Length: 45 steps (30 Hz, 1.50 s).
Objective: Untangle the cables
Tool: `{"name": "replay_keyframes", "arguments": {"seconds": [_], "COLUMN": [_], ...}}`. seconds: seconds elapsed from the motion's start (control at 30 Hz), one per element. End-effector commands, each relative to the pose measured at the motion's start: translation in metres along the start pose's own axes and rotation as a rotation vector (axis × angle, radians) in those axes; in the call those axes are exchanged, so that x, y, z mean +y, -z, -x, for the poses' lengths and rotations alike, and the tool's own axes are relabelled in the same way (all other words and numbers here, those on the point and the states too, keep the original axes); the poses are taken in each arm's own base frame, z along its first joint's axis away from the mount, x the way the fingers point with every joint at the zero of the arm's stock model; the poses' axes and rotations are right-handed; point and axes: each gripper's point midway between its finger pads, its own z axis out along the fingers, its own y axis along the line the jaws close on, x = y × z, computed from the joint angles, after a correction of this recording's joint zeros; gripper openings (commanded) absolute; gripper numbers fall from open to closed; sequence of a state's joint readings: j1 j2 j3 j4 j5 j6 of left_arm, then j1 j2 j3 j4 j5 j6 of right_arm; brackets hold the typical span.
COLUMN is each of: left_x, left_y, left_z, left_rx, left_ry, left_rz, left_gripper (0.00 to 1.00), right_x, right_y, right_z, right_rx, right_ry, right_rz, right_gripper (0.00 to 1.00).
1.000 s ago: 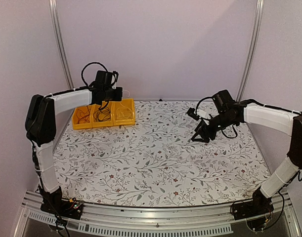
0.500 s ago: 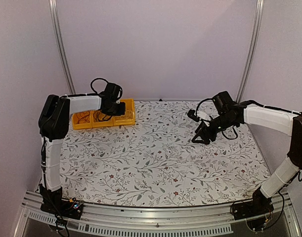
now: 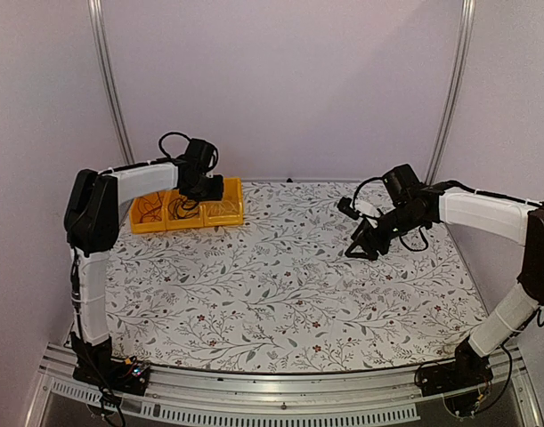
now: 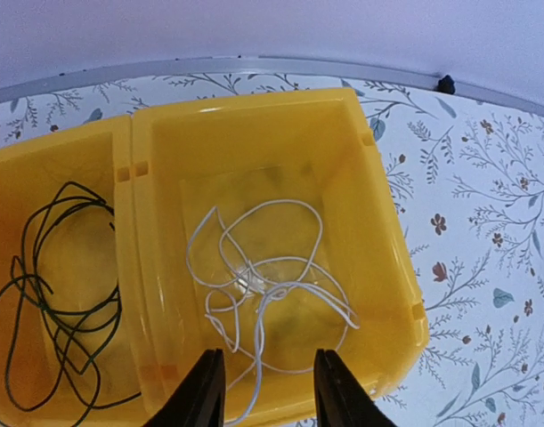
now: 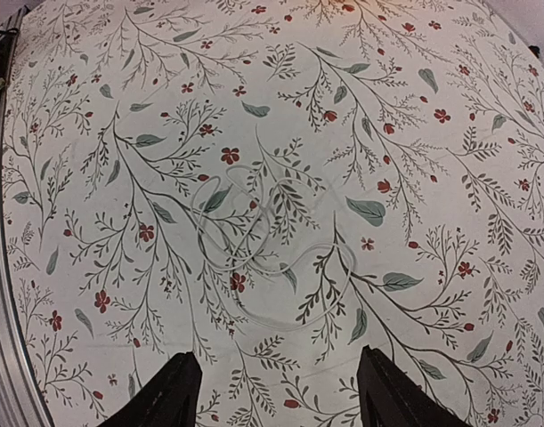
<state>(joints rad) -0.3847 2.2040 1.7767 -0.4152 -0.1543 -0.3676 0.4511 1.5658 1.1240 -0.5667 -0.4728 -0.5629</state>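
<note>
Left hand hangs parted above the pale cable

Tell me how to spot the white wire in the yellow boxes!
Look at the far left corner of the flowery table, where a row of yellow bins sits. The white cable lies in loose loops in the bin at the right end. Its neighbour holds a black cable, so the pale colour gives it away.
</note>
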Motion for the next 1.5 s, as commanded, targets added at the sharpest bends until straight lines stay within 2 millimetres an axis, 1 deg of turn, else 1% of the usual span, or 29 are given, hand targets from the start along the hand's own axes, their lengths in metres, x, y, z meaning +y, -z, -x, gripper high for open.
{"name": "replay_keyframes", "arguments": {"seconds": [0.0,0.1,0.17,0.2,0.23,0.27,0.33,0.4,0.47,0.53,0.6,0.67,0.73,0.8,0.9,1.0,1.1,1.27,1.4,1.47], "left_x": [0.006,-0.008,-0.029,-0.043,-0.063,-0.078,-0.110,-0.131,-0.144,-0.149,-0.152,-0.158,-0.159,-0.159,-0.164,-0.159,-0.151,-0.141,-0.136,-0.133], "left_y": [0.062,0.098,0.124,0.136,0.155,0.167,0.189,0.199,0.198,0.191,0.189,0.193,0.194,0.196,0.205,0.211,0.213,0.219,0.220,0.221], "left_z": [0.033,0.040,0.040,0.036,0.030,0.023,0.005,-0.017,-0.046,-0.075,-0.102,-0.119,-0.136,-0.146,-0.150,-0.147,-0.143,-0.139,-0.138,-0.140], "left_rx": [-0.088,-0.151,-0.200,-0.220,-0.242,-0.253,-0.263,-0.247,-0.182,-0.098,-0.026,-0.017,0.013,0.047,0.052,0.038,0.018,-0.013,-0.022,-0.024], "left_ry": [0.026,-0.037,-0.111,-0.153,-0.200,-0.239,-0.296,-0.276,-0.247,-0.216,-0.192,-0.190,-0.177,-0.165,-0.172,-0.164,-0.142,-0.129,-0.106,-0.098], "left_rz": [-0.006,-0.030,-0.073,-0.107,-0.158,-0.207,-0.320,-0.406,-0.474,-0.508,-0.565,-0.629,-0.660,-0.670,-0.681,-0.655,-0.617,-0.589,-0.573,-0.570], "left_gripper": [0.38,0.38,0.33,0.32,0.32,0.31,0.30,0.30,0.30,0.29,0.27,0.25,0.26,0.27,0.28,0.28,0.28,0.28,0.28,0.29], "right_x": [-0.009,-0.019,-0.021,-0.022,-0.024,-0.024,-0.022,-0.020,-0.016,-0.013,-0.012,-0.015,-0.021,-0.029,-0.041,-0.043,-0.041,-0.039,-0.043,-0.042], "right_y": [0.005,0.003,-0.001,-0.004,-0.011,-0.015,-0.029,-0.043,-0.052,-0.061,-0.071,-0.078,-0.087,-0.094,-0.106,-0.123,-0.137,-0.146,-0.153,-0.157], "right_z": [0.012,0.016,0.015,0.015,0.013,0.012,0.001,-0.009,-0.012,-0.013,-0.012,-0.006,0.000,0.006,0.013,0.002,-0.010,-0.013,-0.005,-0.003], "right_rx": [-0.028,-0.010,0.019,0.040,0.069,0.092,0.138,0.160,0.167,0.174,0.180,0.171,0.163,0.151,0.147,0.202,0.257,0.289,0.280,0.282], "right_ry": [0.026,0.026,0.038,0.037,0.032,0.033,0.019,0.016,0.016,0.027,0.034,0.019,-0.019,-0.034,-0.026,0.046,0.166,0.278,0.291,0.309], "right_rz": [-0.033,-0.063,-0.046,-0.029,0.000,0.024,0.076,0.117,0.150,0.164,0.173,0.181,0.188,0.173,0.144,0.120,0.085,0.065,0.056,0.061], "right_gripper": [0.65,0.64,0.62,0.61,0.60,0.58,0.56,0.56,0.56,0.57,0.57,0.57,0.57,0.56,0.54,0.52,0.51,0.51,0.52,0.52]}}
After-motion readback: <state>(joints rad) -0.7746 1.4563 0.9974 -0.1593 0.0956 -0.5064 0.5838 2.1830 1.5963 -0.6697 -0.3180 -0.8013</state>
